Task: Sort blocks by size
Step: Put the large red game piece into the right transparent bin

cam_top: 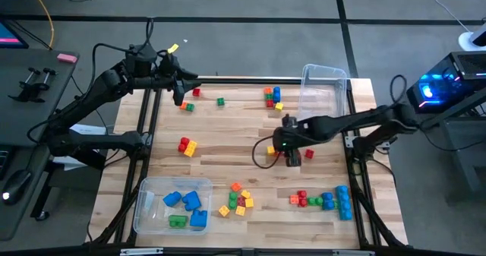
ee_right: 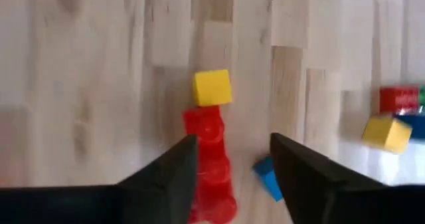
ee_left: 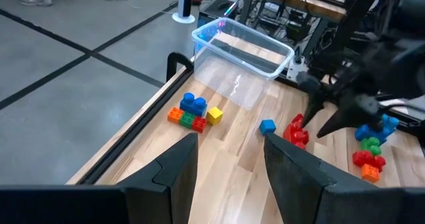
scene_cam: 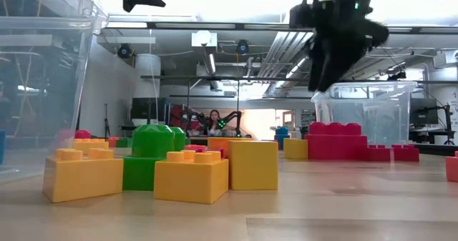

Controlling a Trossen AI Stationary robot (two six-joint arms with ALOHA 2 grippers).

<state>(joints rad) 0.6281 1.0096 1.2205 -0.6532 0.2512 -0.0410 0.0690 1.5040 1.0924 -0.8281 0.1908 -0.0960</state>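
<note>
The right end effector hangs over the middle of the wooden counter, pointing down. Its two fingers are apart with nothing between them. Right under it, in the right wrist view, lie a red block, a small yellow block touching the red one's end, and a small blue block just beside it. The fingers do not touch any of them.

The left end effector waits in the air over the far left corner of the counter. Its fingers are apart too, and they hold nothing.

The blocks are spread out in little groups. A red and a yellow one sit on the left side. A small green one lies near the far edge. A mixed bunch lies by the far edge, just beside a clear bin that stands at the far right. Another mixed bunch lies near the front middle. A row of red, green and blue blocks lies at the front right.

A second clear bin stands at the front left. Inside it are big blue blocks and a green one.
</note>
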